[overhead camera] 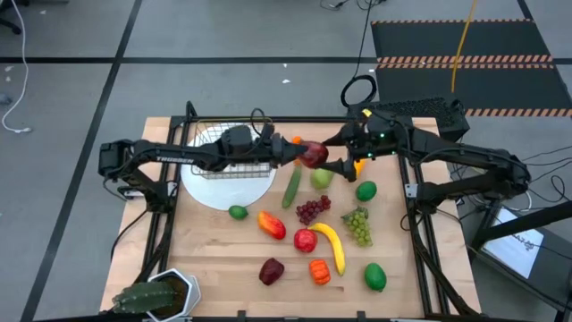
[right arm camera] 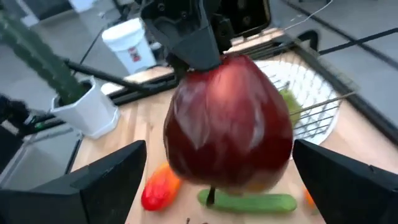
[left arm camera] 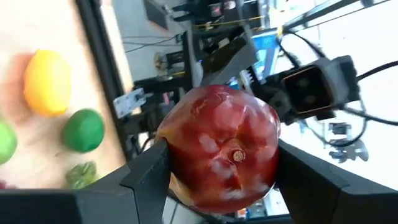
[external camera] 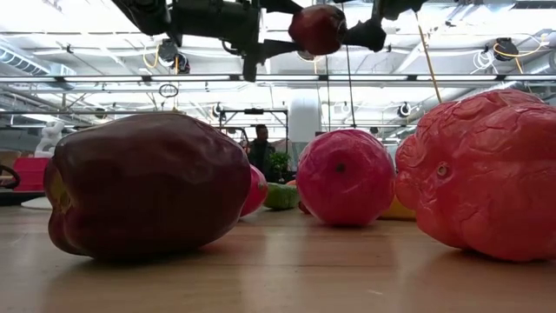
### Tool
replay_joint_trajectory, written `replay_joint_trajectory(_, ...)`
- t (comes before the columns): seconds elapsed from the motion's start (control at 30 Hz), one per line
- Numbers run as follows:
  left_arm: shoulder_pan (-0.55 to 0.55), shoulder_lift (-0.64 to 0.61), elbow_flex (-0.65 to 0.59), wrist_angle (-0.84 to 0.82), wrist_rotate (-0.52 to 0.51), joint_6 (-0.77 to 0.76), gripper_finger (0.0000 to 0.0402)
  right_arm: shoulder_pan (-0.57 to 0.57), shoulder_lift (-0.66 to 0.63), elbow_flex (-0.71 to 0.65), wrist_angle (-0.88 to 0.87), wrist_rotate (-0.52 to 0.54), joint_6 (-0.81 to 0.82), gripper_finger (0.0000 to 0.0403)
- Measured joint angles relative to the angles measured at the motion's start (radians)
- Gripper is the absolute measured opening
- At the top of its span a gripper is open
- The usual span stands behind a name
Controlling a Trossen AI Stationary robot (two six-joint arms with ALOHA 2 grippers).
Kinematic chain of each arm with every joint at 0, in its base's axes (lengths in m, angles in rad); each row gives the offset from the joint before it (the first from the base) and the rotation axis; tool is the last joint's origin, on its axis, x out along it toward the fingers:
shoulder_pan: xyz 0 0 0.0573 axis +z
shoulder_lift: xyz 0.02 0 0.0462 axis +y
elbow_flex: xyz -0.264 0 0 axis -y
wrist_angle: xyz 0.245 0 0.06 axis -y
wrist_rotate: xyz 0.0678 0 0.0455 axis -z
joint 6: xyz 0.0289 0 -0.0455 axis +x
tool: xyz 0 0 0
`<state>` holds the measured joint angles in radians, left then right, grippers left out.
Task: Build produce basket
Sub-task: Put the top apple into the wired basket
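One dark red apple [overhead camera: 313, 155] held aloft above the bench [overhead camera: 223, 259], between the two grippers near the bench's far middle. Left gripper [overhead camera: 302, 154]: fingers [left arm camera: 146, 180] clamped on the apple's sides, blossom end facing its wrist camera. Right gripper [overhead camera: 332, 148]: just beside the apple on the opposite side, fingers [right arm camera: 106, 177] spread wide, standing clear of the fruit on both flanks.

Basket [overhead camera: 223, 152]: dark wire grid, on the round white plate [overhead camera: 228, 188] at the bench's far left, largely under the left arm, which crosses over it.

Produce lying on the bench below and beyond the apple: cucumber [overhead camera: 291, 186], green pear [overhead camera: 322, 177], purple grapes [overhead camera: 311, 210], green grapes [overhead camera: 359, 225], banana [overhead camera: 331, 243], lime [overhead camera: 238, 212] beside the plate, two larger green fruits [overhead camera: 365, 190] and [overhead camera: 375, 276], a red-orange mango [overhead camera: 272, 224], a red apple [overhead camera: 305, 240], a dark red pepper [overhead camera: 271, 270], an orange pepper [overhead camera: 320, 271]. A small orange piece [overhead camera: 359, 165] shows partly under the right gripper.

Potted spiky plant [overhead camera: 156, 295]: near left corner, well apart from the fruit.

Low view: dark pepper and two red pieces fill the foreground; a person [external camera: 259, 148] stands far back in the room.
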<state>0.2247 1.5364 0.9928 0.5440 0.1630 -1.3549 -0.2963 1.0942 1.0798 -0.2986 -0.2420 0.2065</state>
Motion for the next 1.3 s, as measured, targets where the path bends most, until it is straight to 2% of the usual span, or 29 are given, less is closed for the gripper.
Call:
replay_joint_trajectory(0.27, 0.092, 0.000, 0.000, 0.070, 0.087, 0.000, 0.0251, -0.102, -0.079, 0.000, -0.097, 0.006, -0.031, 0.0399)
replay_joint_trajectory(0.63, 0.275, -0.083, 0.000, 0.020, 0.233, 0.097, 0.0250, -0.221, -0.174, 0.000, -0.152, 0.008, -0.043, 0.0400)
replay_joint_trajectory(0.77, 0.357, -0.155, 0.000, -0.099, 0.273, 0.153, 0.0250, -0.252, -0.180, 0.000, -0.171, 0.008, -0.043, 0.0400)
replay_joint_trajectory(0.93, 0.442, -0.233, 0.000, -0.323, 0.297, 0.231, 0.0250, -0.275, -0.173, 0.000, -0.170, 0.016, -0.043, 0.0400)
replay_joint_trajectory(1.13, 0.513, -0.257, 0.000, -0.601, 0.296, 0.347, 0.0250, -0.281, -0.148, 0.000, -0.168, 0.130, 0.008, 0.0400)
replay_joint_trajectory(1.2, 0.526, -0.256, 0.000, -0.689, 0.274, 0.392, 0.0250, -0.281, -0.141, 0.000, -0.151, 0.155, 0.066, 0.0400)
replay_joint_trajectory(1.3, 0.529, -0.250, 0.000, -0.798, 0.188, 0.446, 0.0250, -0.280, -0.132, 0.000, -0.111, 0.168, 0.162, 0.0400)
